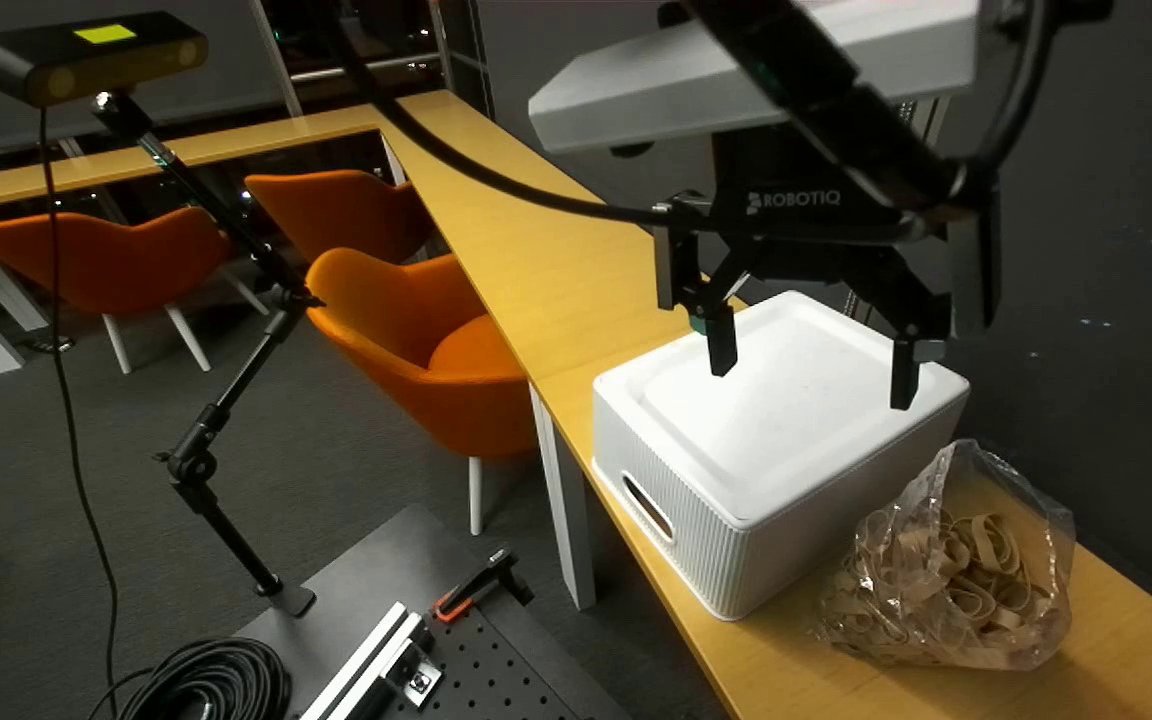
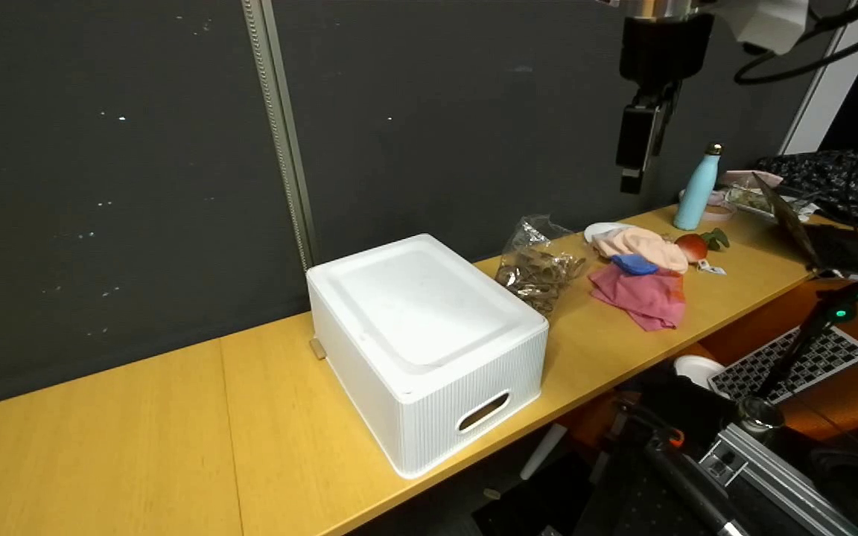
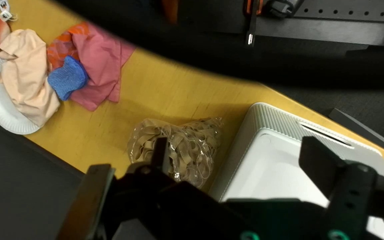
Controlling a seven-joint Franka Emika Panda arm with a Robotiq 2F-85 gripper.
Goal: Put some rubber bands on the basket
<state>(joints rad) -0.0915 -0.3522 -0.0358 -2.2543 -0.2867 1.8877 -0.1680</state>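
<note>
The basket is a white ribbed box with a flat covered top (image 1: 776, 400) and a handle slot; it also shows in an exterior view (image 2: 429, 313) and the wrist view (image 3: 275, 166). The tan rubber bands (image 1: 986, 570) lie in a clear crinkled bag (image 1: 966, 470) beside the basket. The rubber bands also show in an exterior view (image 2: 537, 279) and the wrist view (image 3: 185, 143). My gripper (image 1: 813, 378) is open and empty, high above the table. In the wrist view (image 3: 234, 148), one finger overlaps the bag and the other the basket.
A dark wall (image 2: 429, 149) runs along the table's back edge. Beyond the bag lie a pink cloth (image 2: 645, 298), a blue cloth (image 2: 634, 264), a peach cloth (image 3: 28, 76) and a white plate (image 3: 2, 103). A blue bottle (image 2: 697, 193) stands farther along. A cable (image 3: 212, 56) crosses the wrist view.
</note>
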